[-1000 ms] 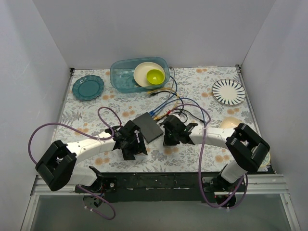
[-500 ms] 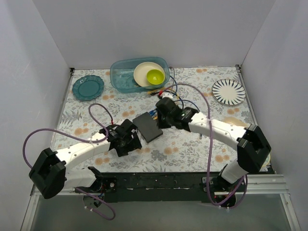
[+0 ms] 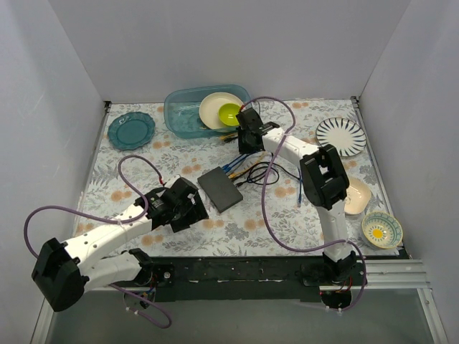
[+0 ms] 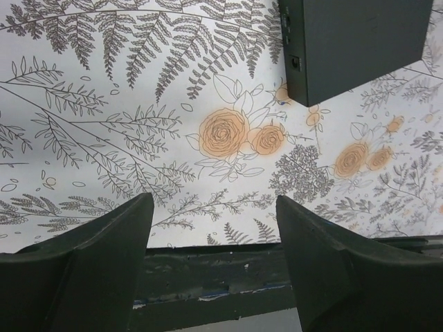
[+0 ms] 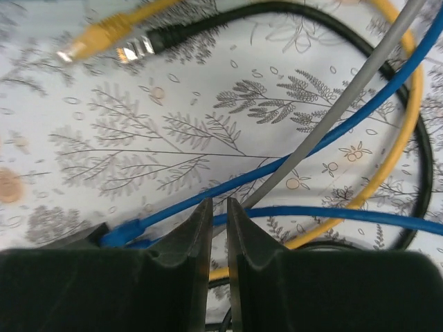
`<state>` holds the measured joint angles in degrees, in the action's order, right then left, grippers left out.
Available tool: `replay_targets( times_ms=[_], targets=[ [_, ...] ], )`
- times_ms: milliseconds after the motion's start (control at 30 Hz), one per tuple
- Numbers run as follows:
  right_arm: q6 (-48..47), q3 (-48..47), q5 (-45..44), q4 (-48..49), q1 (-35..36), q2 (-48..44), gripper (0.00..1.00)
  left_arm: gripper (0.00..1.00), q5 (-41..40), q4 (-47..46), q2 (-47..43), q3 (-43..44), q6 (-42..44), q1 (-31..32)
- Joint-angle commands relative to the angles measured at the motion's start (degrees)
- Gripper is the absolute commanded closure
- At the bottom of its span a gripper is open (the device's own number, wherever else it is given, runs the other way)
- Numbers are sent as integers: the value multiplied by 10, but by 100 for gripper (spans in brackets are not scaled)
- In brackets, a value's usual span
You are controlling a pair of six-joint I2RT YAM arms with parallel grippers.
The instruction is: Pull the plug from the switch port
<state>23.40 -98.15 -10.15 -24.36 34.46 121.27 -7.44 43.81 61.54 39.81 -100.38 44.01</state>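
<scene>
The flowered counter (image 3: 129,172) is carrying everything, and the switch (image 3: 220,190) is lying flat near its middle, sockets turned to the far side; that is our landmark. The teal tub (image 3: 183,115) is sitting well beyond the switch.

The left claw (image 3: 192,209) is hovering just beside the switch's near left corner, apart from it. Its own camera is showing what the overhead cannot: the jaws are spread wide with only counter between them, gripping nothing, and the switch is peeking in at the upper right. My guess is that it is standing by to steady the box.

The right claw (image 3: 247,143) is reaching well beyond the switch, over the tangle of leads, probably to draw a cable away from the sockets. Blue cables (image 3: 233,170) are running from the switch's far edge.

The right wrist view is adding the detail: jaws almost closed, a sliver between them. A grey cable (image 5: 291,155) is running right up to the tips; whether it is pinched, I cannot tell. A blue plug (image 5: 121,232) is sitting against a dark edge, likely the switch. A yellow plug (image 5: 90,43) and a black plug (image 5: 149,43) are lying loose beyond it.
</scene>
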Motion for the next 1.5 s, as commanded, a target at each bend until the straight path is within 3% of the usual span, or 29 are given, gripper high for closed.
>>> replay_targets(
  times_ms=[0,233,400,867,1100,1200,1333,1467],
  targets=[
    [-2,-57,17,12,-10,24,79,29,6,24,-50,-19,4,0],
    [18,-138,-3,13,-17,110,79,28,4,28,-73,-14,11,0],
    [25,-159,-9,-74,-24,143,82,28,10,20,-55,-14,20,0],
    [39,216,-2,-54,-43,-58,85,28,63,-73,34,-29,37,1],
    [95,404,57,2,-35,-189,87,28,91,-103,45,-43,33,0],
    [116,453,70,16,-26,-239,86,28,98,-112,54,-42,34,1],
    [122,449,81,11,-20,-269,87,28,89,-116,63,-25,43,1],
    [99,416,61,-14,-18,-267,86,31,175,-155,64,-9,90,3]
  ],
)
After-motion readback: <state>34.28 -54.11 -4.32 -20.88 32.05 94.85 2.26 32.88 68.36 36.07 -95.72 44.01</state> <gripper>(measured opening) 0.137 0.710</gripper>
